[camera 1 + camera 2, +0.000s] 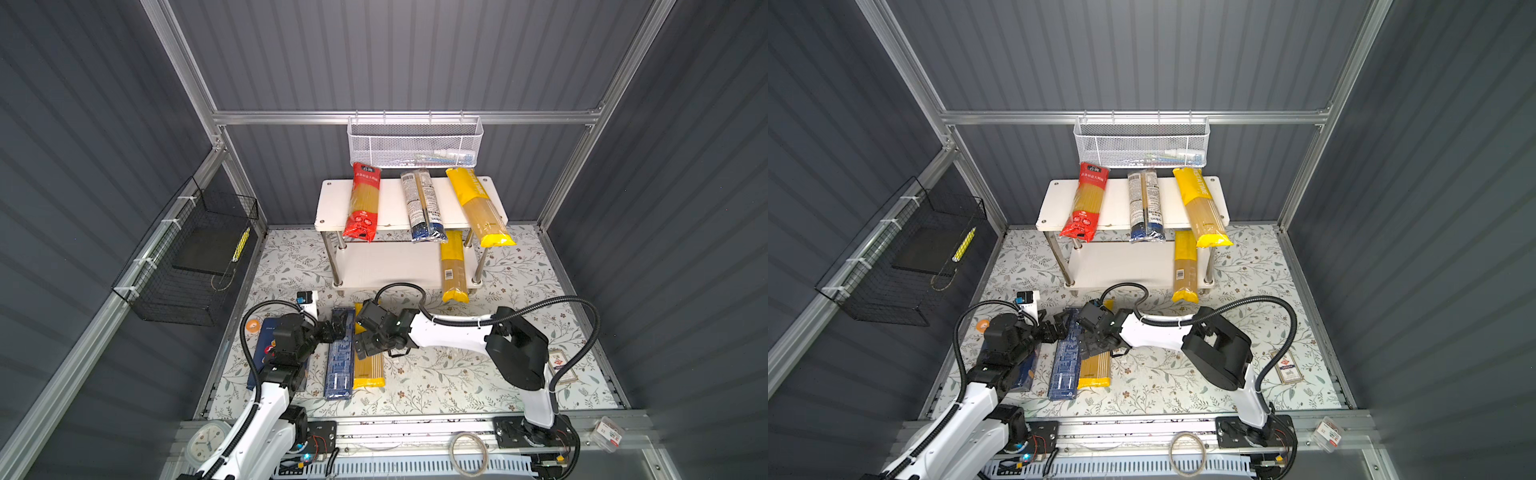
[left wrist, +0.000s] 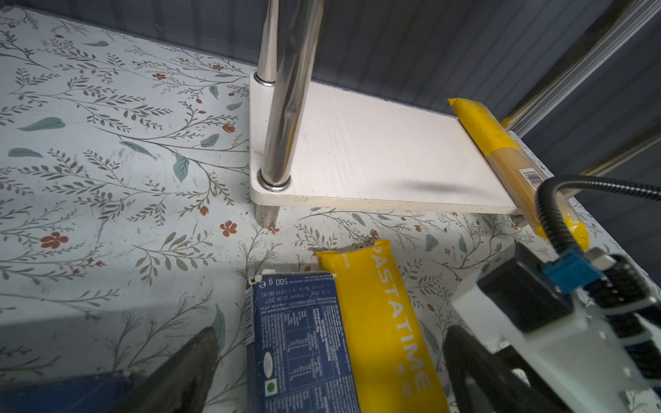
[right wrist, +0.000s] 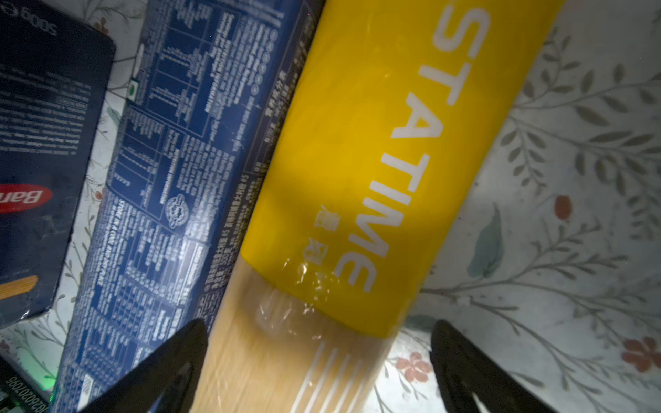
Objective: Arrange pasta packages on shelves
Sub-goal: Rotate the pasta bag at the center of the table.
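Observation:
The shelves (image 1: pixel 332 203) stand at the back. On the top board lie three pasta packages: a red bag (image 1: pixel 363 203), a clear and dark-blue bag (image 1: pixel 422 205) and a yellow bag (image 1: pixel 478 205). Another yellow bag (image 1: pixel 453 266) rests on the lower board (image 2: pixel 375 157). On the mat, a narrow dark-blue box (image 1: pixel 338 365) and a yellow bag (image 1: pixel 368 370) lie side by side. A wider blue Barilla box (image 3: pixel 39 143) is partly under my left arm. My right gripper (image 3: pixel 318 329) is open and straddles the yellow bag on the mat. My left gripper (image 2: pixel 331 343) is open over the box's far end.
A white mesh basket (image 1: pixel 415 143) hangs on the back rail above the shelves. A black wire basket (image 1: pixel 191 257) hangs on the left wall. An orange tape roll (image 1: pixel 252 325) and a white device (image 1: pixel 307 303) lie near my left arm, and a card (image 1: pixel 561 365) lies at the right.

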`<state>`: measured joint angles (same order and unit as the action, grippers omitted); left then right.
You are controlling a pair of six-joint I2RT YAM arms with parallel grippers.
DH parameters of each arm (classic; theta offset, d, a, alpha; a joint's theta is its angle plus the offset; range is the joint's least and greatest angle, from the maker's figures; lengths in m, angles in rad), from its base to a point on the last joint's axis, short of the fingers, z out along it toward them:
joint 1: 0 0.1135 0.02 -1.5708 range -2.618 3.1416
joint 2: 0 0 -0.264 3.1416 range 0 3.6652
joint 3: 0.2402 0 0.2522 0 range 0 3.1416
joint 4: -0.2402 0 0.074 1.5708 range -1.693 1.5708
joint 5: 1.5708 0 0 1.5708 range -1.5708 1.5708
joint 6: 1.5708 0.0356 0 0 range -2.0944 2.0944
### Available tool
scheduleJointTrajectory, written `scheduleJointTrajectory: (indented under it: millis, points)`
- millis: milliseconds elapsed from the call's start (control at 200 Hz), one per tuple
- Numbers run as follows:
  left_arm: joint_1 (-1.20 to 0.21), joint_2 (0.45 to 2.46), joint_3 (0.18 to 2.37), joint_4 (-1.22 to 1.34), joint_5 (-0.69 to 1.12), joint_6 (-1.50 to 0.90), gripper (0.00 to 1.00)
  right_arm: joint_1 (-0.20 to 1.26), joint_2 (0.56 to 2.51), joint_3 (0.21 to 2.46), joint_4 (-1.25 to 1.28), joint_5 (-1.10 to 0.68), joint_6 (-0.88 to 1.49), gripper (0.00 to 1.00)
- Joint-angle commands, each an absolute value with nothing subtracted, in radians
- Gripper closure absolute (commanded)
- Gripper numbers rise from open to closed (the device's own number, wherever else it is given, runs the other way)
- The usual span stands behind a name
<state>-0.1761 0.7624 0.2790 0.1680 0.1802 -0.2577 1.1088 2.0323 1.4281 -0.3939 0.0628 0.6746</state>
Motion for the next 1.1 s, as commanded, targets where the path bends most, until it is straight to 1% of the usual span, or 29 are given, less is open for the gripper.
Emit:
scheduleJointTrajectory:
  millis: [0, 130, 535, 920, 1025, 1096]
  points:
    - [-0.180, 0.759, 0.268, 0.189, 0.165, -0.278, 0.01, 1.114, 2.058, 1.457, -0.423, 0.063, 0.686, 0.01]
    - [-0.179, 0.752, 0.261, 0.195, 0.140, -0.290, 0.01, 1.115, 2.079, 1.473, -0.436, 0.074, 0.691, 0.01]
    - [-0.179, 0.805, 0.269, 0.231, 0.189, -0.284, 0.01, 1.115, 2.174, 1.585, -0.542, 0.108, 0.696, 0.01]
    - [-0.178, 0.806, 0.267, 0.236, 0.198, -0.281, 0.01, 1.115, 2.142, 1.520, -0.684, 0.224, 0.708, 0.01]
    - [-0.179, 0.807, 0.267, 0.238, 0.201, -0.279, 0.01, 1.111, 2.097, 1.461, -0.681, 0.243, 0.715, 0.01]
    - [-0.178, 0.808, 0.267, 0.238, 0.203, -0.280, 0.01, 1.100, 2.042, 1.384, -0.619, 0.219, 0.718, 0.01]
